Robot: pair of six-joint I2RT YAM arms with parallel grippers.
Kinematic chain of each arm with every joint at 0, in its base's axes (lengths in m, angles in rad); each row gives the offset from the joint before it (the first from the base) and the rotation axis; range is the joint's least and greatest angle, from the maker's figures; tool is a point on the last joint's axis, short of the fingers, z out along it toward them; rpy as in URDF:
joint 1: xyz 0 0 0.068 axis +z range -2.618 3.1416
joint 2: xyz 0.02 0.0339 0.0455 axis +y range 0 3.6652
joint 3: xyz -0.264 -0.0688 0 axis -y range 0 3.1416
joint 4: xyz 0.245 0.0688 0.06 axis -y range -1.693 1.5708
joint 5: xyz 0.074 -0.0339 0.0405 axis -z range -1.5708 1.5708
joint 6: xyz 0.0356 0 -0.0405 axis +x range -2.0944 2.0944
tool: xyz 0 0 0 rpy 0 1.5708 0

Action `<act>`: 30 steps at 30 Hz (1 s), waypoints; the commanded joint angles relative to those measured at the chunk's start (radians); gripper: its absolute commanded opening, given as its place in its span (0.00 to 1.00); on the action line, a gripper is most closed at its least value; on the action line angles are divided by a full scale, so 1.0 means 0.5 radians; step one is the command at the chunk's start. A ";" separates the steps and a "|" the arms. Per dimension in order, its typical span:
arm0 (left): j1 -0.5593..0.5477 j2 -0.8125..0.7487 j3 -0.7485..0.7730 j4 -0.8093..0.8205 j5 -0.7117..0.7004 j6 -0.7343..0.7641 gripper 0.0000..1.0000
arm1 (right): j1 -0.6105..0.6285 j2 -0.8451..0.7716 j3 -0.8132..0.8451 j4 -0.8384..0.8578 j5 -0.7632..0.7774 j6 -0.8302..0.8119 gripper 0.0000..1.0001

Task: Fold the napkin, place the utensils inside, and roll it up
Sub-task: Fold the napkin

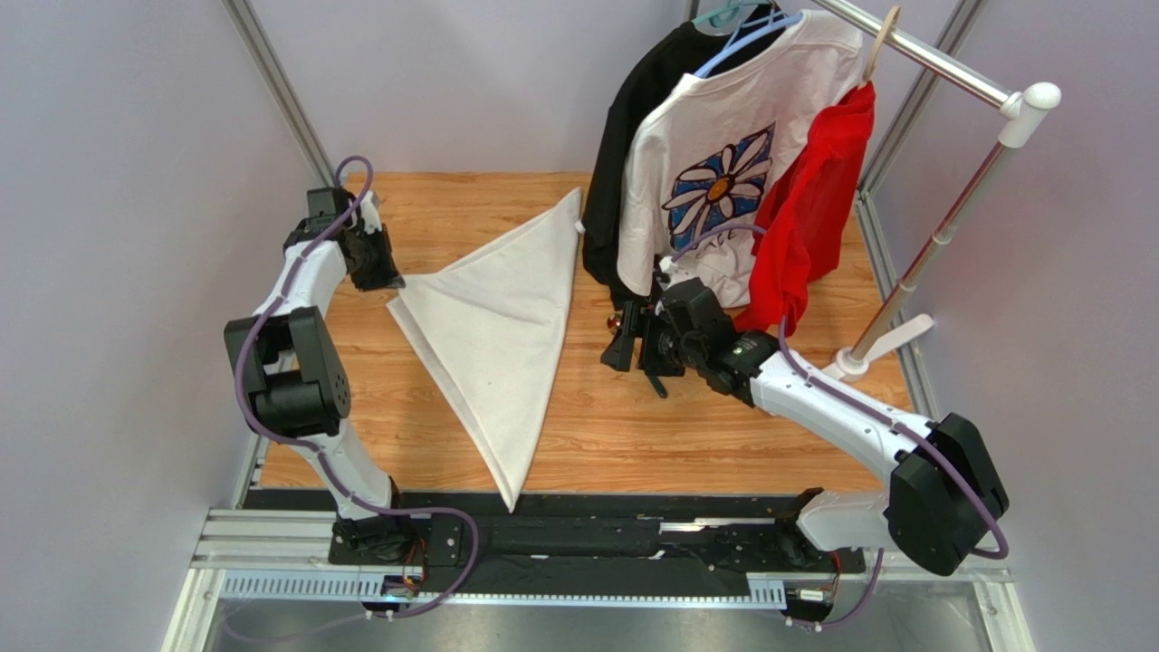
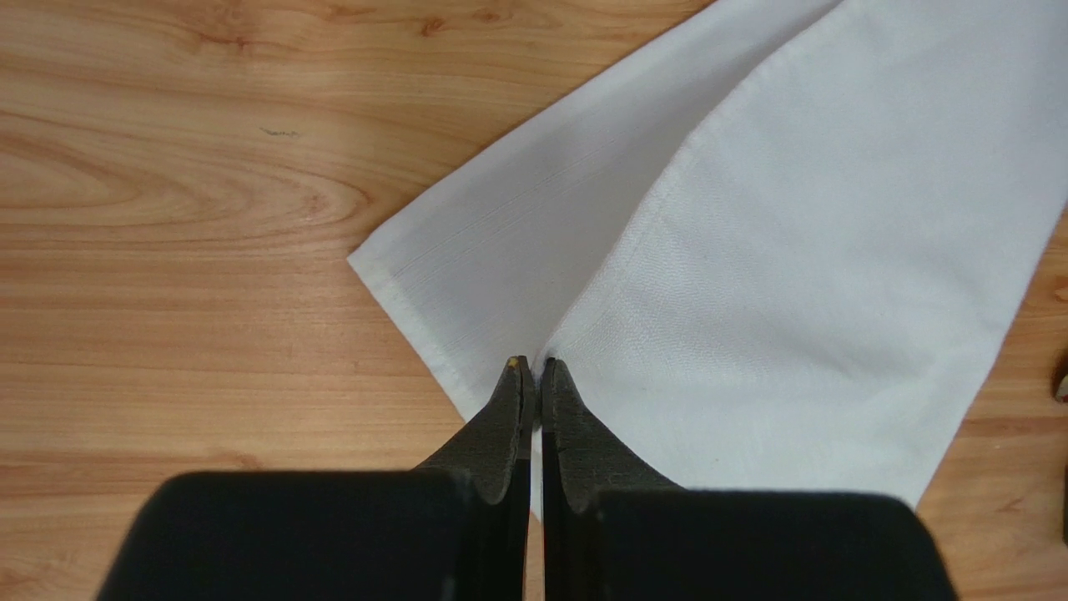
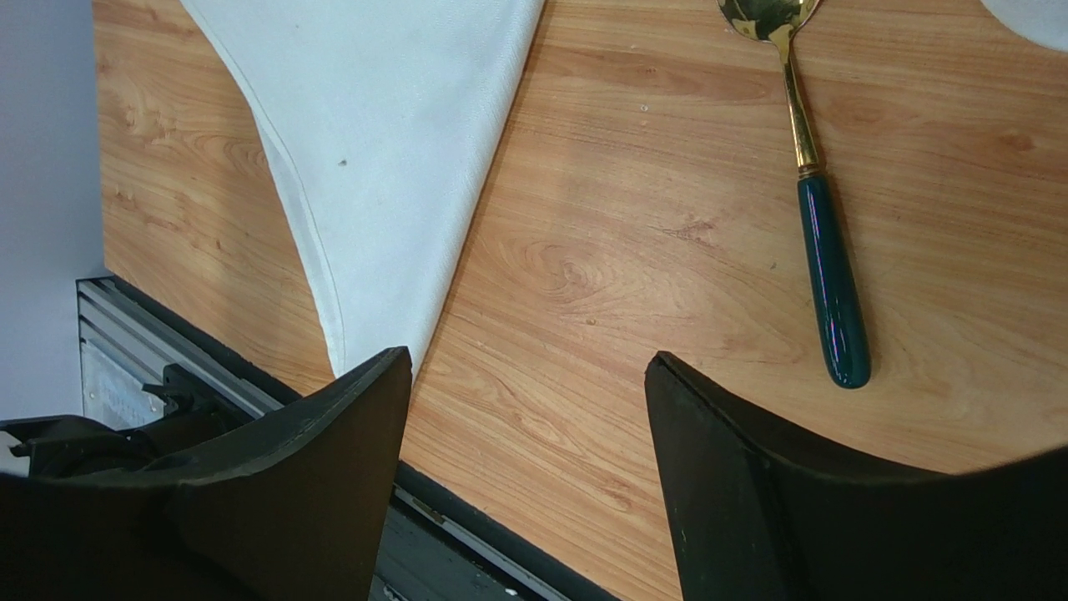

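The napkin [image 1: 497, 340], folded into a triangle, lies on the table [image 1: 680, 435] with its left corner held up. The left gripper [image 2: 534, 369] is closed at the napkin's left corner, pinching the cloth. The right gripper [image 3: 529, 357] is held open above the wood beside the napkin's right edge. The spoon [image 3: 821, 251] is laid apart from the napkin, untouched.

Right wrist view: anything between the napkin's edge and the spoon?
Nothing. Only bare wooden tabletop separates the napkin from the spoon, as the right wrist view shows plainly.
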 commanded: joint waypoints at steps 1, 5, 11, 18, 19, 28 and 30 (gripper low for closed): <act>0.005 -0.104 0.035 0.074 0.046 0.034 0.00 | -0.003 0.035 -0.003 0.078 0.007 0.021 0.72; 0.048 -0.015 0.102 0.003 -0.007 0.053 0.00 | -0.003 0.050 -0.009 0.097 0.001 0.027 0.72; 0.183 0.058 0.102 0.034 -0.004 0.034 0.00 | -0.003 0.065 -0.028 0.100 -0.014 0.027 0.72; 0.210 0.144 0.130 0.056 0.027 0.034 0.00 | -0.006 0.062 -0.028 0.100 -0.033 0.027 0.72; 0.213 0.187 0.154 0.050 0.036 0.034 0.00 | -0.003 0.059 -0.028 0.106 -0.039 0.033 0.72; 0.223 0.252 0.179 -0.018 -0.175 0.004 0.03 | -0.003 0.087 -0.052 0.140 -0.069 0.037 0.73; 0.220 0.261 0.191 -0.045 -0.240 -0.006 0.26 | 0.000 0.114 -0.037 0.152 -0.088 0.037 0.74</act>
